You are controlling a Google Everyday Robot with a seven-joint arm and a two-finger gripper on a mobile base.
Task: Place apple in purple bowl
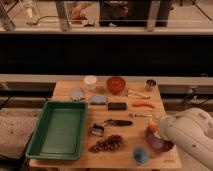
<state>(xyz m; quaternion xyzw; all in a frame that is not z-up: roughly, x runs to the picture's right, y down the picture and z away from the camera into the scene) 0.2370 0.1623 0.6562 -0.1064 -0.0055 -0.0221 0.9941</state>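
The white arm's gripper [159, 126] sits over the round dark purple plastic bowl [156, 143] at the table's near right, beside the small orange apple [152, 127]; I cannot tell its grip.

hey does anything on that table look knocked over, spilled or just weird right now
Nothing stands out. The purple bowl sits upright at the table's front right, partly hidden by the arm. The gripper is well above its rim, beside the apple. The green tray lies flat.

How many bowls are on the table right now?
2. The red-orange bowl sits at the table's far edge; the purple bowl is near the right front corner, partly hidden by the gripper, beside the apple.
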